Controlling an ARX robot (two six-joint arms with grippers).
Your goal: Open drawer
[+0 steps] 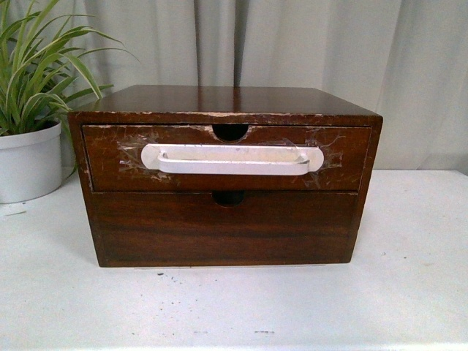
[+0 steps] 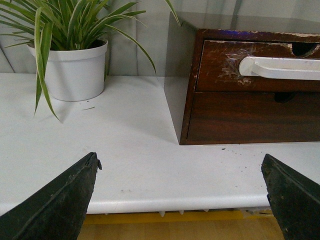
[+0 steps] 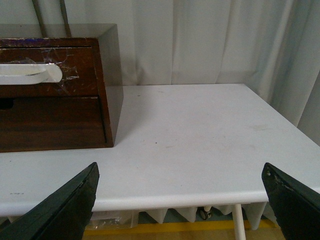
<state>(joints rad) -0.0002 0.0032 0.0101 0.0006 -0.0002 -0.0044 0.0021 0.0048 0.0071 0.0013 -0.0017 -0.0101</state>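
At the bench [image 1: 409, 292] edge my left tool [image 2: 180, 159] and right tool [image 3: 180, 167] gape wide, and I worry a hard pull peels the taped handle [image 1: 232, 159] off the drawer [image 1: 338, 174].

The drawer [image 1: 227, 181] is sitting in the top slot of a small dark brown wooden chest [image 1: 219, 99], which is standing on the white surface [image 1: 409, 292]. It is lying level and looking pushed fully in, its front facing out and sitting about flush with the frame. A long white bar handle [image 1: 232, 159] is running across the front, held on by clear tape that is wrinkling at both ends. A half-round notch [image 1: 230, 132] is cutting into the middle of its top edge. The varnish is showing scuffs and chips, mostly along the upper edge.
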